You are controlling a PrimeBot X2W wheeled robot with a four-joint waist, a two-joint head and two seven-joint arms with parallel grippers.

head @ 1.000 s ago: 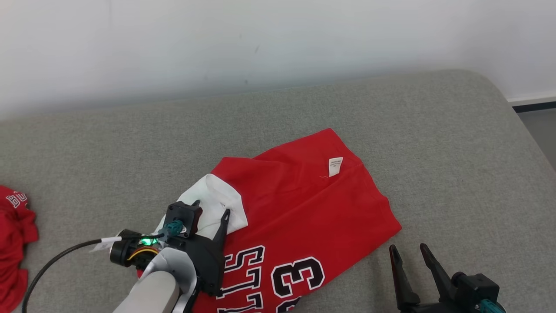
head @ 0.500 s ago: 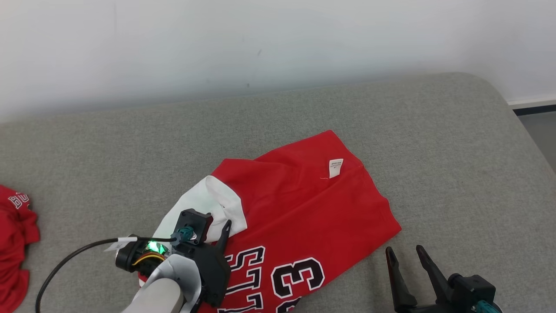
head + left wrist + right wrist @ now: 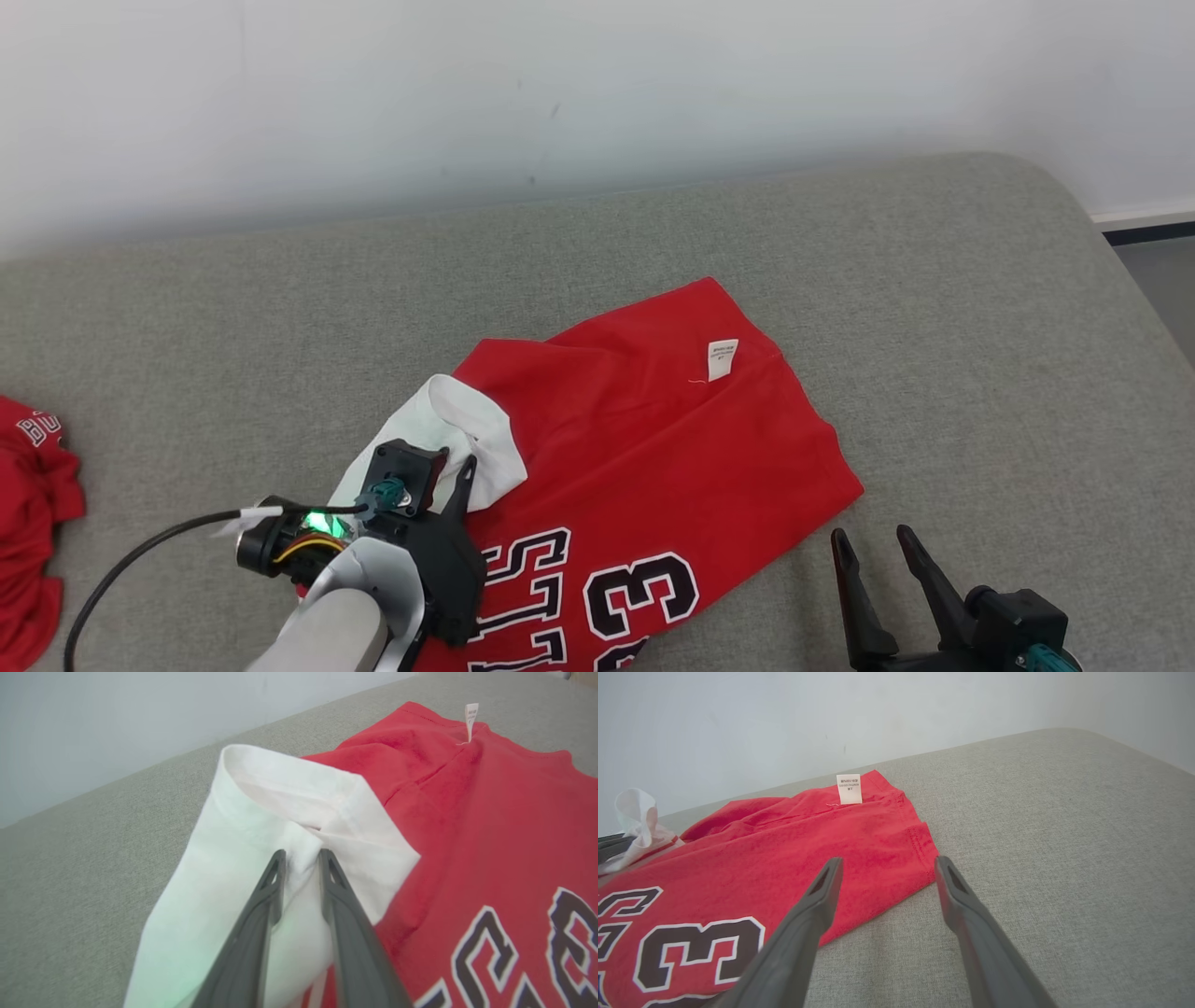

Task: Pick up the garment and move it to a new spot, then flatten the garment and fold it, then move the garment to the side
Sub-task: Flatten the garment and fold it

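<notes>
Closing left pincer [image 3: 302,854] from wide apart onto a pinch of white sleeve [image 3: 261,793] of red garment [image 3: 653,439] lying mid grey cushion [image 3: 934,280], probably starting pick-up; keeping right pincer [image 3: 888,860] apart, empty, beside hem.

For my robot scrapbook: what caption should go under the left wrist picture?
The left gripper pinches the white sleeve of a red jersey lying on a grey cushion.

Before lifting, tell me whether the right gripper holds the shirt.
No: the right gripper stands open over bare cushion, apart from the shirt.
</notes>
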